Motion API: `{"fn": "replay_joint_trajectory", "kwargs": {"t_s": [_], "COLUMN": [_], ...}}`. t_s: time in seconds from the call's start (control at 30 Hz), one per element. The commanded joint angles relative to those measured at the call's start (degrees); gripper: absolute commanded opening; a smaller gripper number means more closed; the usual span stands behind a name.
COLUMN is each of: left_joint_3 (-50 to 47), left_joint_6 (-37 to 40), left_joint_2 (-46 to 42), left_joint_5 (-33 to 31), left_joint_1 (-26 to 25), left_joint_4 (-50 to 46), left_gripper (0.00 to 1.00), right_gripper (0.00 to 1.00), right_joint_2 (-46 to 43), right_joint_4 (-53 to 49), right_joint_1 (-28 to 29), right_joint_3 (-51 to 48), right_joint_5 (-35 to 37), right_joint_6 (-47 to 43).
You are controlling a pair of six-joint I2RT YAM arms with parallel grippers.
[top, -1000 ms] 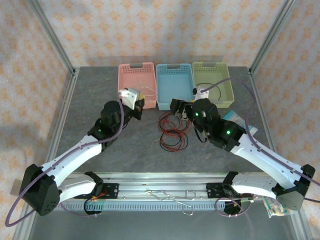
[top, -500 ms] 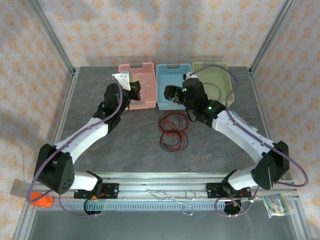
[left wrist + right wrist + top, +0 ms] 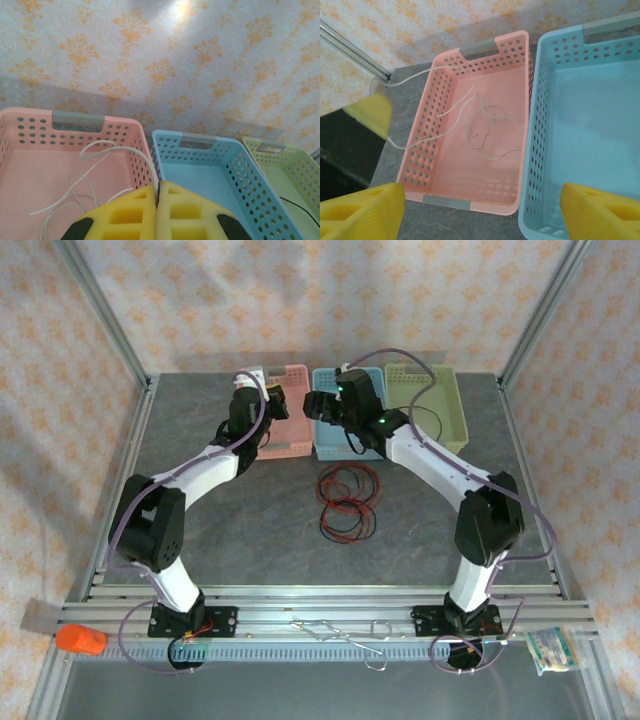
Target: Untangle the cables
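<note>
I see the left gripper (image 3: 158, 194) with its yellow pads pressed together at the pink basket (image 3: 20, 170). The white cable (image 3: 490, 118) lies coiled inside, with one strand trailing over the side toward those pads; I can't tell whether it's pinched. My right gripper (image 3: 480, 197) hangs spread wide above the seam between the pink basket and the blue basket (image 3: 590, 115). The red and black cables (image 3: 347, 502) sit tangled on the table (image 3: 200, 530), near the baskets.
</note>
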Motion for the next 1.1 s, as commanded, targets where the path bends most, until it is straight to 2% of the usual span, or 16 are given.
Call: {"fn": "replay_joint_trajectory", "kwargs": {"t_s": [0.0, 0.2, 0.3, 0.37, 0.43, 0.53, 0.6, 0.63, 0.7, 0.83, 0.93, 1.07], "left_joint_3": [3.68, 6.32, 6.86, 7.49, 7.31, 4.46, 2.85, 1.91, -0.62, -3.9, -3.41, -9.22], "left_joint_6": [-0.89, -3.48, -5.6, -5.28, -4.7, -3.9, -3.82, -3.76, -3.37, -0.55, 1.28, -1.76], "left_joint_2": [2.89, 9.72, 12.0, 12.12, 11.16, 7.27, 4.85, 3.61, 0.12, -6.6, -10.13, -15.87], "left_joint_5": [-2.15, -0.18, 0.35, 1.17, 1.64, 0.97, 0.68, 0.67, 0.17, -2.61, -8.01, -11.57], "left_joint_1": [0.66, 2.35, 2.82, 2.77, 2.82, 2.57, 2.6, 2.47, 2.05, -0.78, -5.08, -10.72], "left_joint_4": [1.96, 2.34, 3.2, 2.88, 2.48, 3.45, 2.81, 2.58, 2.57, -0.52, -9.7, -14.2], "left_gripper": [0.0, 0.0, 0.24, 0.31, 0.43, 0.75, 0.9, 0.94, 0.98, 0.99, 0.99, 0.99], "right_gripper": [0.81, 0.81, 0.81, 0.81, 0.81, 0.81, 0.81, 0.81, 0.82, 0.86, 0.87, 0.86], "right_joint_2": [1.23, -1.48, -3.88, -5.56, -7.58, -10.5, -12.72, -13.95, -17.08, -22.54, -26.14, -31.03], "right_joint_4": [-0.03, 2.84, 3.35, 3.62, 4.16, 4.52, 5.58, 6.55, 9.17, 13.01, 13.98, 13.22], "right_joint_1": [-0.2, -0.2, -0.21, -0.21, -0.24, -0.27, -0.2, -0.27, -0.2, -0.2, -0.2, -0.03], "right_joint_3": [2.65, -3.03, -6.28, -8.65, -11.28, -14.32, -16.62, -17.93, -21.48, -28.14, -33.43, -40.39], "right_joint_5": [-1.91, -2.3, -1.62, -1.71, -1.52, -0.44, -0.01, 0.04, 0.44, -0.33, -0.53, 0.94], "right_joint_6": [0.15, 1.5, 1.84, 2.27, 2.68, 2.99, 3.33, 3.53, 4.74, 8.43, 11.0, 13.19]}}
